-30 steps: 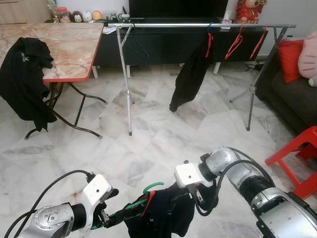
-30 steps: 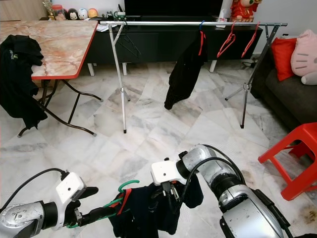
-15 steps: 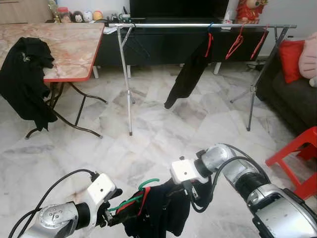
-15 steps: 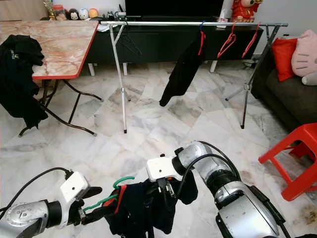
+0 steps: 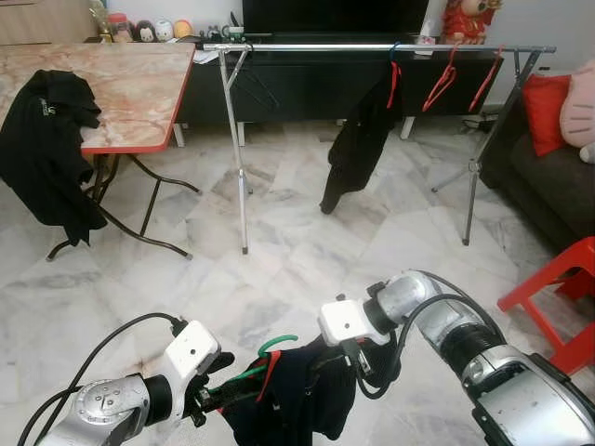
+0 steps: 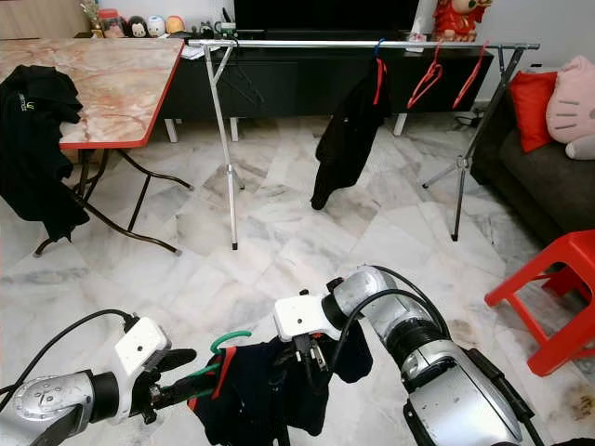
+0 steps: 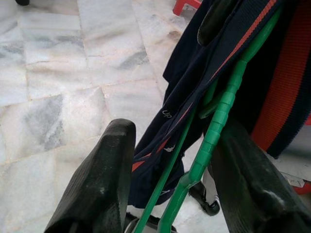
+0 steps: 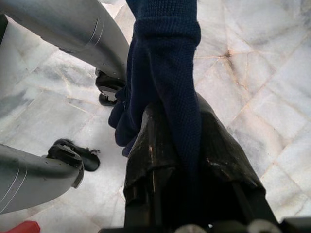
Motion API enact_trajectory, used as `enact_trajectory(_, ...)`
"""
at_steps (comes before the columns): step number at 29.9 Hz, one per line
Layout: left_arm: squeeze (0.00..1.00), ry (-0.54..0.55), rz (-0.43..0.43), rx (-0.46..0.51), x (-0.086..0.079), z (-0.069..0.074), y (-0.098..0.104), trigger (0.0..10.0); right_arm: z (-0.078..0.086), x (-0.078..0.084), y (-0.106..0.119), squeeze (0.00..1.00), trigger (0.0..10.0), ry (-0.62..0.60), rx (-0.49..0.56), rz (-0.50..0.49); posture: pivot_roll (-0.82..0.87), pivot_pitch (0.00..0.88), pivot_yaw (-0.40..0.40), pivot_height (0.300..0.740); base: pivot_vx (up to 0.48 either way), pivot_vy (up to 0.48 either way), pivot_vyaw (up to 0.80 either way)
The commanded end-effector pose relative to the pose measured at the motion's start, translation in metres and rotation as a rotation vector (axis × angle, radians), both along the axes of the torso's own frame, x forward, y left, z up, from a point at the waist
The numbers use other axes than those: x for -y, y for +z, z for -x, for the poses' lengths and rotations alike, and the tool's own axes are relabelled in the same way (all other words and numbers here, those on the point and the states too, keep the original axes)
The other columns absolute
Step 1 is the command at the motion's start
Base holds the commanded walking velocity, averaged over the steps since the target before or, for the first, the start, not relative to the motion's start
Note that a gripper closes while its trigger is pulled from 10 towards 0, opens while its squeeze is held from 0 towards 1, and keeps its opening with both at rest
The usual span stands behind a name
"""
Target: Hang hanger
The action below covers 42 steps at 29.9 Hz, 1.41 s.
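Note:
A green hanger (image 5: pixel 279 343) carrying a dark navy garment (image 5: pixel 297 401) with a red stripe hangs low over the floor between my two arms. My left gripper (image 5: pixel 221 397) is open around the green hanger's arm (image 7: pixel 216 131), which runs between its fingers (image 7: pixel 99 182). From the right, my right gripper (image 5: pixel 359 359) is shut on a fold of the navy garment (image 8: pixel 167 73). Across the back stands a metal clothes rail (image 5: pixel 316 46), well away from both grippers.
The rail carries a black garment (image 5: pixel 358 139) on a blue hanger, two bare red hangers (image 5: pixel 439 84) and a dark hanger (image 5: pixel 256 85). A marble-topped table (image 5: pixel 121 84) with black clothing (image 5: pixel 46 149) stands left. A red stool (image 5: pixel 562 288) and sofa (image 5: pixel 553 177) are right.
My right gripper has drawn a little left with the garment, and the left gripper has shifted slightly right along the hanger. The black garment on the rail is swinging.

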<state>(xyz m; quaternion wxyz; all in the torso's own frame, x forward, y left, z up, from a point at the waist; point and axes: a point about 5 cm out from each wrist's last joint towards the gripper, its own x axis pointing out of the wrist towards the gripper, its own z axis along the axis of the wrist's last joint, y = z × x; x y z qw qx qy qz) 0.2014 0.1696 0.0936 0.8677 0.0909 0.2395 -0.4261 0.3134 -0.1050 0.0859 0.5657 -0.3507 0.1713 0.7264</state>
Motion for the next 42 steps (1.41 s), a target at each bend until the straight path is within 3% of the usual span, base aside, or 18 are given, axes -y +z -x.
enact_trajectory(1, 0.00, 0.001, -0.006, -0.007, 0.0001, -0.0001, -0.0007, 0.0, -0.0059, -0.0020, 0.0096, 0.00, 0.0, -0.009, 0.027, -0.030, 0.01, 0.000, -0.052, 0.740, 0.000, 0.000, 0.00)
enact_trajectory(30, 0.00, -0.006, 0.012, -0.014, 0.0055, 0.0020, -0.0002, 0.0, -0.0085, -0.0092, 0.0142, 0.00, 0.0, -0.001, 0.049, -0.045, 0.01, 0.000, -0.059, 0.740, 0.000, 0.000, 0.00)
enact_trajectory(31, 0.00, -0.004, 0.011, -0.012, 0.0052, 0.0018, -0.0006, 0.0, -0.0093, -0.0094, 0.0140, 0.00, 0.4, -0.003, 0.071, -0.037, 0.01, 0.000, -0.060, 0.740, 0.000, 0.000, 0.00)
enact_trajectory(32, 0.00, -0.003, 0.010, -0.011, 0.0050, 0.0016, -0.0008, 0.0, -0.0100, -0.0097, 0.0141, 0.00, 5.1, -0.006, 0.090, -0.034, 0.01, 0.000, -0.060, 0.740, 0.000, 0.000, 0.00)
enact_trajectory(38, 0.00, -0.003, 0.009, -0.009, 0.0050, 0.0014, -0.0010, 0.0, -0.0109, -0.0101, 0.0144, 0.00, 5.1, -0.010, 0.111, -0.032, 0.01, 0.000, -0.060, 0.740, 0.000, 0.000, 0.00)
enact_trajectory(39, 0.00, -0.001, 0.010, -0.006, 0.0057, 0.0004, -0.0011, 0.0, -0.0112, -0.0086, 0.0148, 0.29, 10.0, -0.008, 0.105, -0.025, 0.01, 0.000, -0.068, 0.740, 0.000, 0.000, 0.00)
enact_trajectory(41, 0.00, 0.001, 0.011, -0.003, 0.0066, -0.0007, -0.0012, 0.0, -0.0115, -0.0067, 0.0153, 0.29, 10.0, -0.006, 0.098, -0.017, 0.01, 0.000, -0.068, 0.740, 0.000, 0.000, 0.00)
enact_trajectory(42, 0.00, 0.002, 0.011, -0.002, 0.0068, -0.0009, -0.0012, 0.0, -0.0116, -0.0063, 0.0152, 1.00, 10.0, -0.006, 0.098, -0.015, 0.01, 0.000, -0.068, 0.740, 0.000, 0.000, 0.00)
